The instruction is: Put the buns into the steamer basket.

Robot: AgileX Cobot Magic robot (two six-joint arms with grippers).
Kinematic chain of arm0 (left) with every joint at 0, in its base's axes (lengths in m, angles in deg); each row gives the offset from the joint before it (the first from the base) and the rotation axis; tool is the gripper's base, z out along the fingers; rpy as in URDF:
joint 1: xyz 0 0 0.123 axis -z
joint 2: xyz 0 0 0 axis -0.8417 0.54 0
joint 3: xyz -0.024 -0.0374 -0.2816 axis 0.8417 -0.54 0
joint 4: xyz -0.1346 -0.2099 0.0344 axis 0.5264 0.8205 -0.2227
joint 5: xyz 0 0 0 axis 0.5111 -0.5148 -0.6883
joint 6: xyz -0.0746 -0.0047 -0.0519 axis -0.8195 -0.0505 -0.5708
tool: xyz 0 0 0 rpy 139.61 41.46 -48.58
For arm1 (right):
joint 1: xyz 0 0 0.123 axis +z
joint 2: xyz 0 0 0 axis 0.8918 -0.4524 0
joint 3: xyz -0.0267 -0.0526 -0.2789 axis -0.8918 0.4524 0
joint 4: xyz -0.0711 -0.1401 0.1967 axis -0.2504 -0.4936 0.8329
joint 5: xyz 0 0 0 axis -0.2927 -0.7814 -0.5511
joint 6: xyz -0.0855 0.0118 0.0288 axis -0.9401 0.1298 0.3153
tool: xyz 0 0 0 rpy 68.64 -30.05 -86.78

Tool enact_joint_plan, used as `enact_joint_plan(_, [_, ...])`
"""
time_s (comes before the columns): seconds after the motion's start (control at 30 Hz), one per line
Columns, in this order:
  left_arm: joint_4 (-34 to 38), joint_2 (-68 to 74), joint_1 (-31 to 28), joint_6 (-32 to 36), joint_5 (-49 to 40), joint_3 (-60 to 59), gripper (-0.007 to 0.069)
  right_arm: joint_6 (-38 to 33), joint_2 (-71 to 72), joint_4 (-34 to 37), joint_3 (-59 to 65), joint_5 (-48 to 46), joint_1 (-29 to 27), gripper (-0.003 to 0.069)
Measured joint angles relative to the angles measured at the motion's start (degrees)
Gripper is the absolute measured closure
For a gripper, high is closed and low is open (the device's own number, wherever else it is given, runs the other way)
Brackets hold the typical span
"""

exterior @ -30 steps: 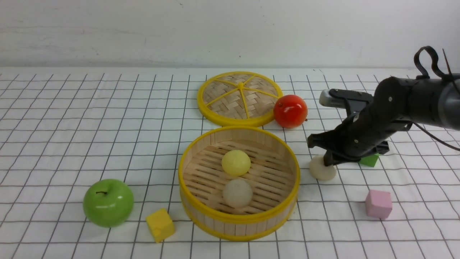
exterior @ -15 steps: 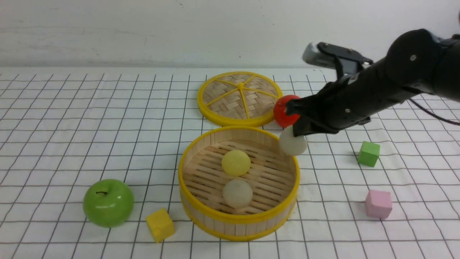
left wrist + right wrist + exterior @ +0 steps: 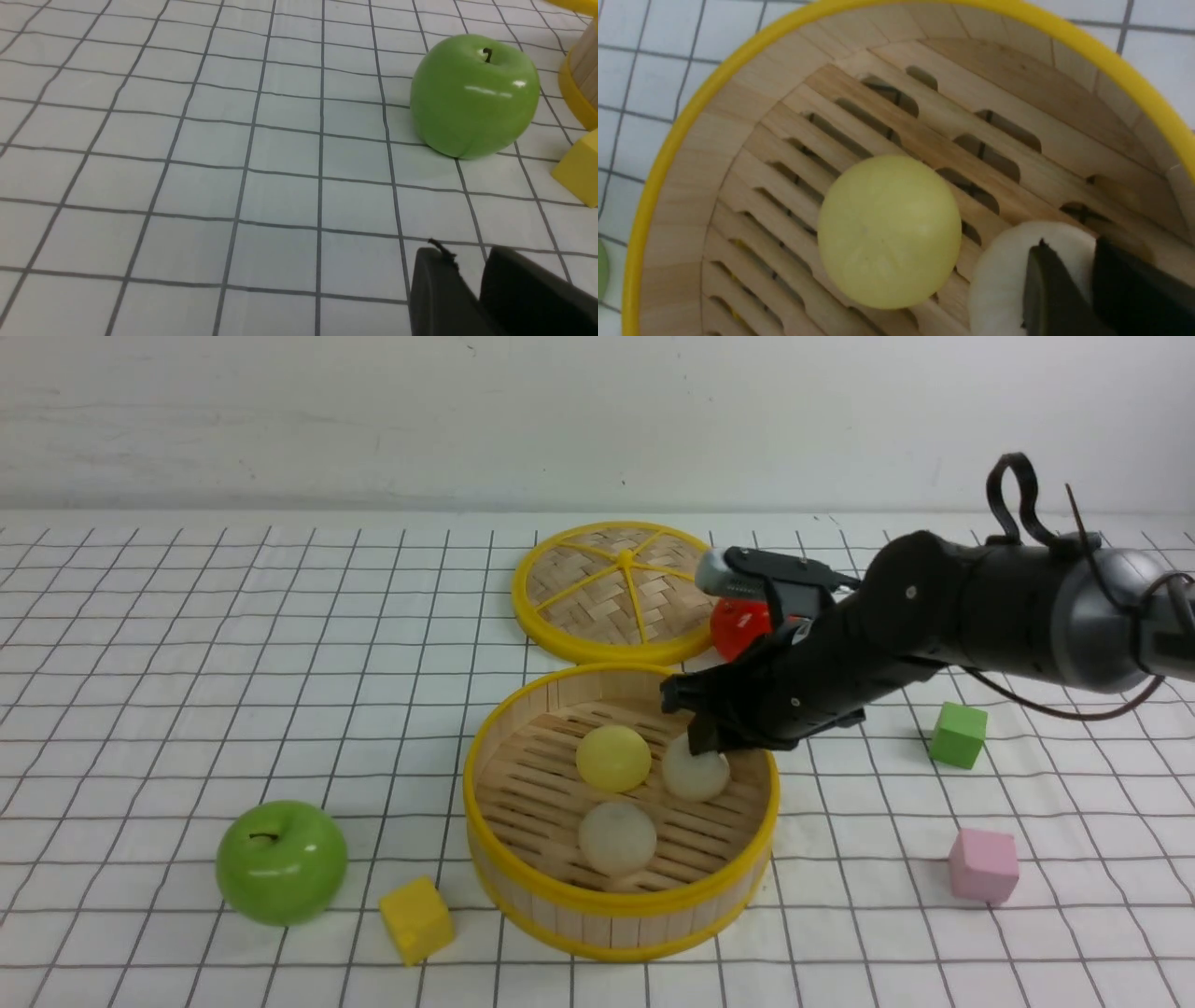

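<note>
The right claw (image 3: pixel 695 739) reaches over the far right rim of the steamer basket (image 3: pixel 523 882) and sits on top of a cream-beige bun (image 3: pixel 698 777), which lies inside the basket near its right wall. In the right wrist view a dark fingertip (image 3: pixel 1045 289) lies against that bun (image 3: pixel 999 284), but whether the claw is pinching it or letting it go cannot be told from either view. The pale yellow bun (image 3: pixel 612 758) rests on the slotted floor just beside it, and the other cream-beige bun (image 3: pixel 616 837) lies nearer the front wall, so all three buns are within the basket. The left claw (image 3: pixel 472 289) shows only in its own wrist view, low over the gridded surface (image 3: pixel 187 691) with a narrow gap between its tips and nothing in it, near the green apple (image 3: pixel 474 95). Behind the basket lies the woven lid (image 3: pixel 607 590), with the red fruit (image 3: pixel 738 627) just beside it, partly hidden by the arm.
</note>
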Motion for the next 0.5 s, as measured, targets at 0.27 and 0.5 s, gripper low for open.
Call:
enact_joint_plan(0.27, [0.0, 0.0, 0.0, 0.0, 0.0, 0.0, 0.0477, 0.73, 2.98, -0.18, 0.0, -2.14, 0.0, 0.017])
enact_joint_plan(0.5, [0.0, 0.0, 0.0, 0.0, 0.0, 0.0, 0.0468, 1.12, 9.06, -0.79, 0.0, -6.78, 0.0, 0.0081])
